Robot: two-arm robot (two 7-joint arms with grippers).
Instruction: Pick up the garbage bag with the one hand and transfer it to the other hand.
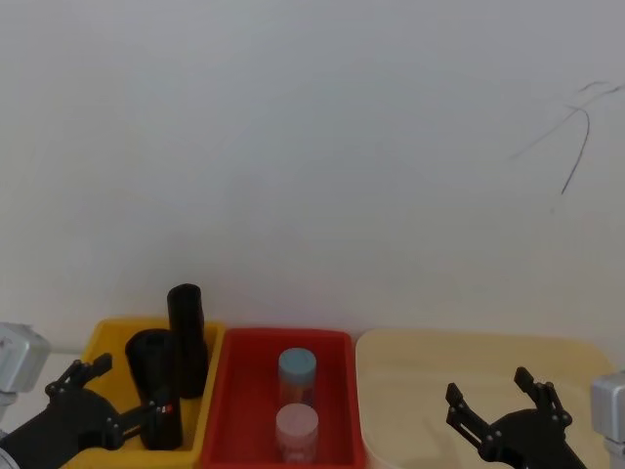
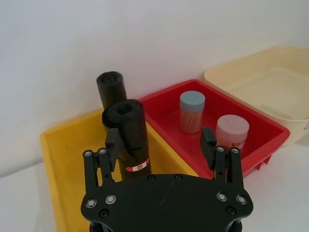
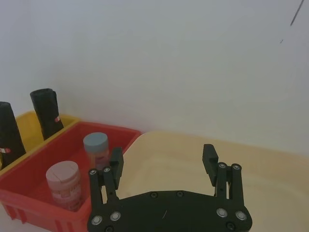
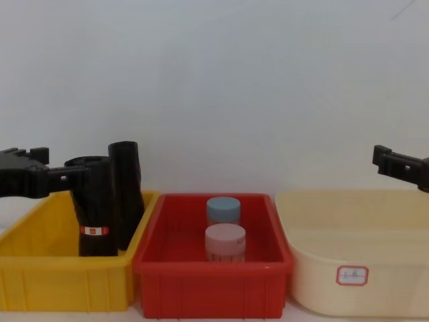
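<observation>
Reaching for the bag (image 1: 156, 381) is, we judge, the step in hand, since nothing is lifted yet. The bag stands roughly upright in the yellow bin (image 4: 67, 282), at the end nearest the red bin (image 4: 208, 288), with a second roll (image 1: 186, 332) at its 1 o'clock. Our left tool (image 2: 160, 141) lies at the bag's 9 o'clock, level with its top, spread wide and grasping nothing. One finger (image 2: 111, 145) sits right beside the bag and the other is well apart from it. Next we would need to centre the bag in the gap, clench above the label, and lift it clear of the second roll. We would then carry it toward 3 o'clock, where our right tool (image 3: 163, 155) hovers released above the cream bin (image 4: 348, 248). We cannot tell whether the near finger touches the bag. The bin wall hides the bag's foot in the chest view, and both wrists are cut off at the edges.
</observation>
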